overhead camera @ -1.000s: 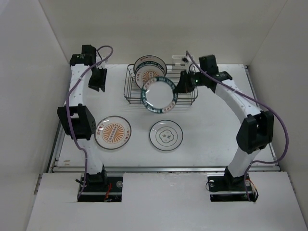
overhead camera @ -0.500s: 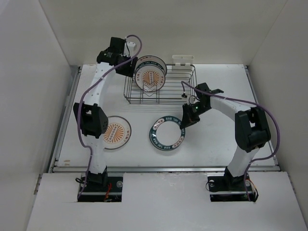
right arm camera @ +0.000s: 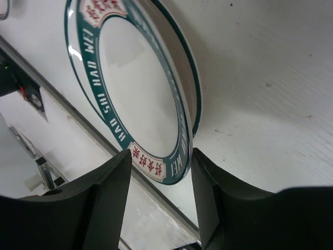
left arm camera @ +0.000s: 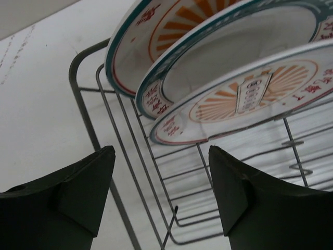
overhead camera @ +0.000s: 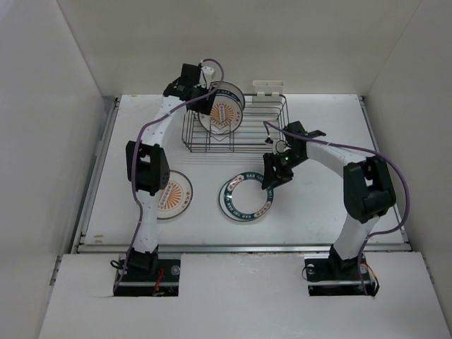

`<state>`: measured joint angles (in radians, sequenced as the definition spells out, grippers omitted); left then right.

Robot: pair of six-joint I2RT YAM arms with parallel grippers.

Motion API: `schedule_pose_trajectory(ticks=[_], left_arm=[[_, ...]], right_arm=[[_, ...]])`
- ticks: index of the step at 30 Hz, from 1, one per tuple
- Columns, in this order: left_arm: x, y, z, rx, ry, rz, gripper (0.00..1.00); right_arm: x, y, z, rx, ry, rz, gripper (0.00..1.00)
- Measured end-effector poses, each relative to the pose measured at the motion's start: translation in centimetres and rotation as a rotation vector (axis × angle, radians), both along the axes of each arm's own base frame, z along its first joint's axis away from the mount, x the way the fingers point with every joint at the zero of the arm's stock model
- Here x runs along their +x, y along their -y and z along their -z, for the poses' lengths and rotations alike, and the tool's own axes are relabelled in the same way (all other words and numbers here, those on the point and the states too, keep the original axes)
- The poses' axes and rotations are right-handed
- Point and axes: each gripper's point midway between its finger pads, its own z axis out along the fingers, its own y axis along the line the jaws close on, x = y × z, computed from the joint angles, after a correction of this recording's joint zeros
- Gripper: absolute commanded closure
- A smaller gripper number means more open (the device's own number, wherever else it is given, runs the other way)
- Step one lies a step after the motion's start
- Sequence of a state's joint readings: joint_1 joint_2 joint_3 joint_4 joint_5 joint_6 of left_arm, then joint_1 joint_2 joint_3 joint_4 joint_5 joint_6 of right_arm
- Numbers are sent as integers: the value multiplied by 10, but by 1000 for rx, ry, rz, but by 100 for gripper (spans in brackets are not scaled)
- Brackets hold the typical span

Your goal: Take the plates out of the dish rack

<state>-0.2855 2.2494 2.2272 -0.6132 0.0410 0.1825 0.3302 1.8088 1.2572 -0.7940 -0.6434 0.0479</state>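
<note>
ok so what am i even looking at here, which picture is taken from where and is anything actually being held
Two robot arms are bolted at the near edge of a table. The wide picture looks down from above; the two close-ups come from a camera on each wrist. The left hand is open and faces three plates standing in the wire dish rack. The right hand, also open, straddles the rim of a green-rimmed plate tilted on top of another plate in front of the rack. An orange sunburst plate lies beside it. Nothing is gripped.
</note>
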Motion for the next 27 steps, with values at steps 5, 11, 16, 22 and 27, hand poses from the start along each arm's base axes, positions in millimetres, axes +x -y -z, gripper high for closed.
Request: schedule_pose_trajectory(ticks=[5,11,16,22,27], left_arm=[[20,15,9,23,70,-6,29],[32,19,17,39,105,-12,37],[32,19,17,37,106,-10,40],[32,20,25,38,93,-7,61],[30,20,30,31,74,6,68]], right_arm=[[3,9,5,-78,18,13,45],[2,30,8,-216,12,86,33],[7,41,7,-283,16,131,32],[16,44,1,-298,34,160,32],[15,45,2,-305,28,164,32]])
